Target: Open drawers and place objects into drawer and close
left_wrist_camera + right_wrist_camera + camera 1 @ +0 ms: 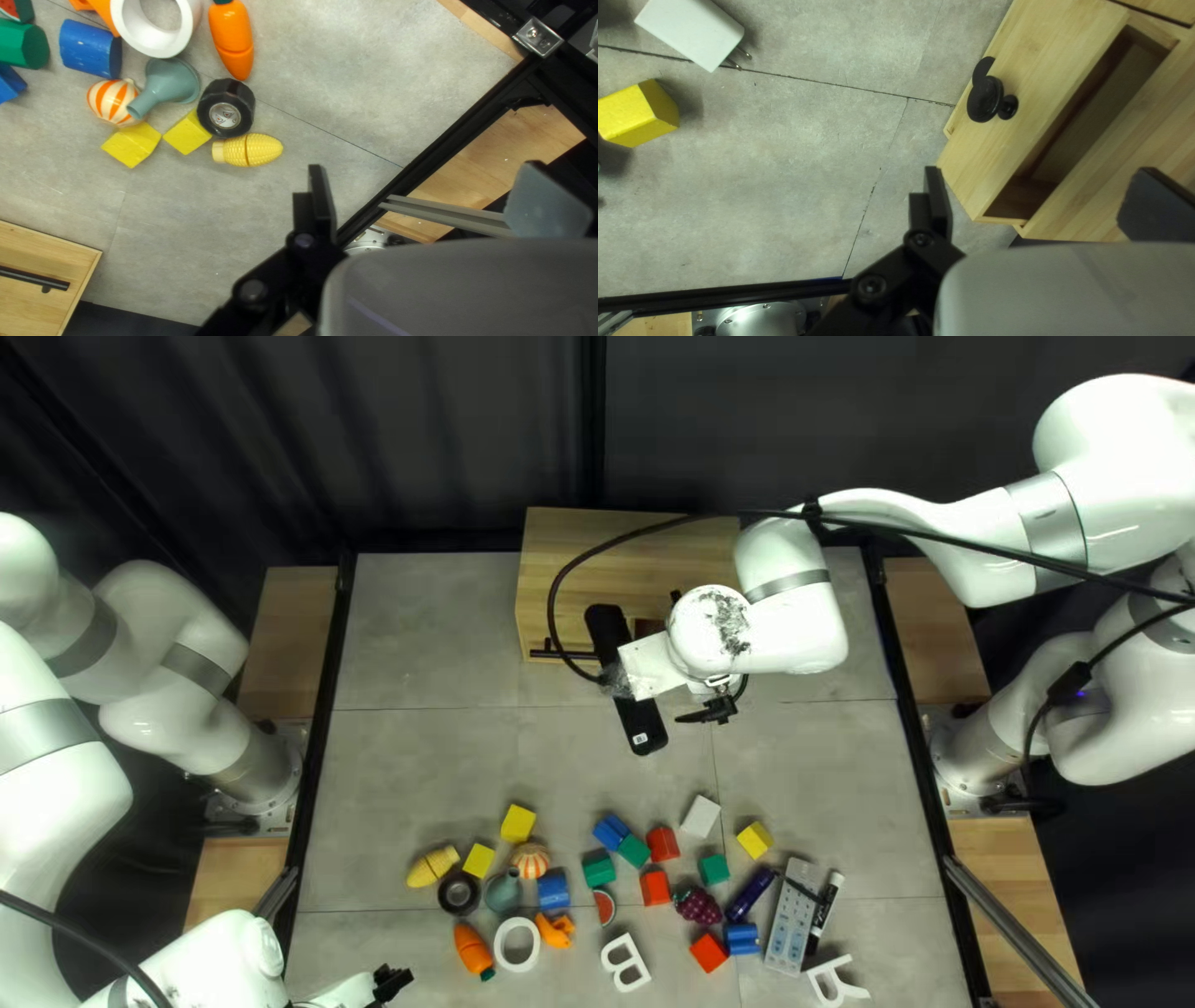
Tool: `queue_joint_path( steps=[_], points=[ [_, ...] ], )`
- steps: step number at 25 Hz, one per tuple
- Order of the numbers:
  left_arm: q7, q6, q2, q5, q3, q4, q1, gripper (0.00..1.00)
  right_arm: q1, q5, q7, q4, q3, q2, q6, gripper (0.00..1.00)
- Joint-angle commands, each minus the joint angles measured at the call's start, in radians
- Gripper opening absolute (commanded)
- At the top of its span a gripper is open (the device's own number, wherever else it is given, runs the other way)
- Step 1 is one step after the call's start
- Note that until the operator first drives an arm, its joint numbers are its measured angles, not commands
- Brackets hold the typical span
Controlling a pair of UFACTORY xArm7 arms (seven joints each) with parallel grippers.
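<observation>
The right gripper is hovering in front of the wooden cabinet, its two black fingers standing wide apart and holding nothing. A drawer is jutting from the cabinet just ahead, its near corner lying in line with the space between the fingers and close to one of them; whether they are touching, I cannot tell. The drawer is standing partly open, its pale, grained front carrying a round black knob and its inside showing reddish brown. Farther off, well apart from the gripper, a white plug with two metal prongs is lying near a bright yellow block.

The left gripper is hanging over the tabletop, its fingers also spread wide and gripping nothing. Ahead of it, a toy corn cob, yellow and knobbly, is lying nearest, with a black roll right beside it. Beyond these, a glossy orange carrot is resting near a thick white ring, and a grey-green funnel is leaning its spout toward an orange-striped ball.
</observation>
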Motion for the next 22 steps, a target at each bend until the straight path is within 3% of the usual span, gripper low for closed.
queue_joint_path(
  steps=[1, 9, 22],
  points=[
    [0.000, 0.000, 0.000, 0.000, 0.000, 0.000, 0.000, 1.00, -0.014, 0.071, 0.188, -0.015, -0.013, -0.017, 0.000, 1.00],
    [0.000, 0.000, 0.000, 0.000, 0.000, 0.000, 0.000, 1.00, 0.008, 0.110, 0.368, 0.013, 0.007, 0.023, -0.014, 1.00],
    [0.000, 0.000, 0.000, 0.000, 0.000, 0.000, 0.000, 1.00, 0.010, 0.045, 0.418, -0.034, 0.005, 0.030, -0.010, 1.00]
  ],
)
